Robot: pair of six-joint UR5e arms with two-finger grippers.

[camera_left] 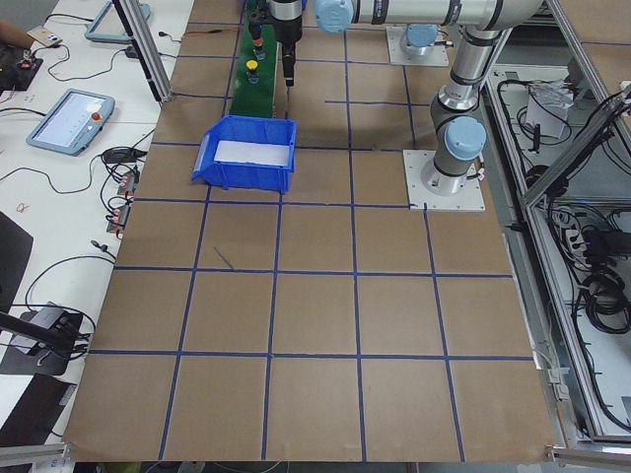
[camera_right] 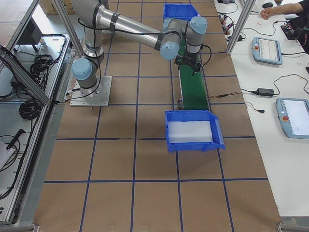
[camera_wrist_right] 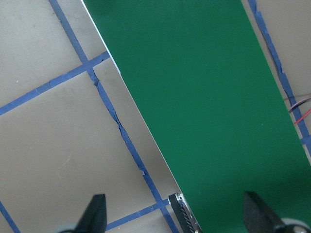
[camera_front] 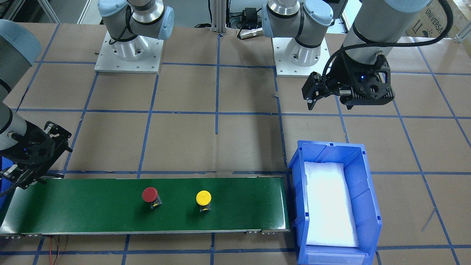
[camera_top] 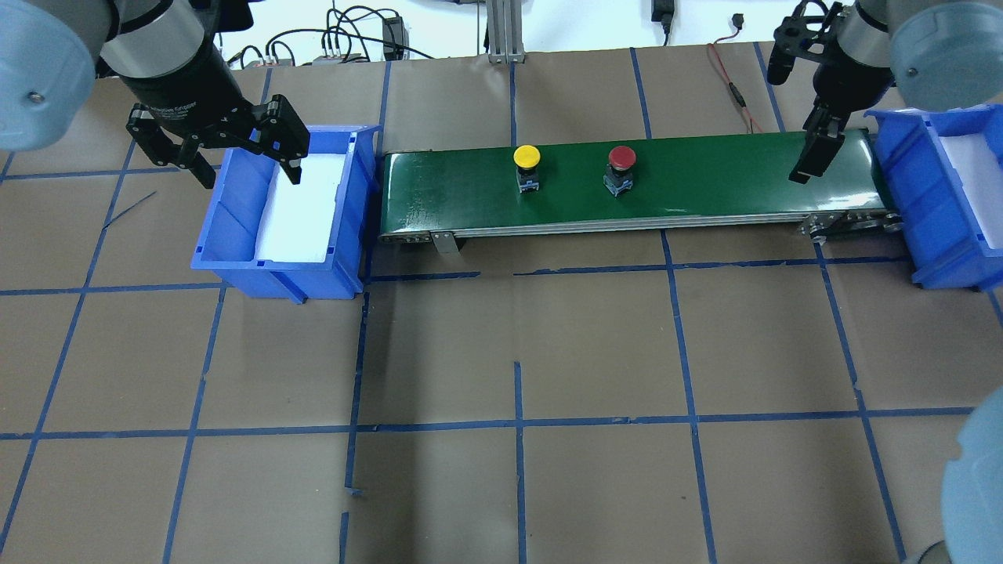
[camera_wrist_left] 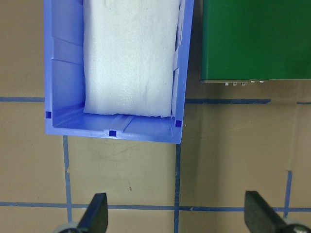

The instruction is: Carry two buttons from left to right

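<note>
Both buttons stand upright on the green conveyor belt (camera_top: 705,176). The yellow button (camera_top: 526,157) (camera_front: 203,197) is nearer the robot's left and the red button (camera_top: 621,157) (camera_front: 150,194) is beside it toward the right. My left gripper (camera_top: 247,160) (camera_front: 330,105) (camera_wrist_left: 180,218) hangs open and empty over the near rim of the left blue bin (camera_top: 235,262), away from the belt. At the belt's right end my right gripper (camera_front: 55,163) (camera_wrist_right: 177,218) is open and empty, with only bare belt (camera_wrist_right: 204,97) and table paper below it. Neither gripper touches a button.
The left blue bin (camera_wrist_left: 116,132) (camera_front: 371,206) holds only a white foam pad. A second blue bin (camera_top: 917,196) with foam stands past the belt's right end. The arm bases (camera_front: 128,55) sit at the back. A red wire (camera_top: 733,86) trails in front of the belt. A person's hand (camera_right: 273,9) rests on a side table.
</note>
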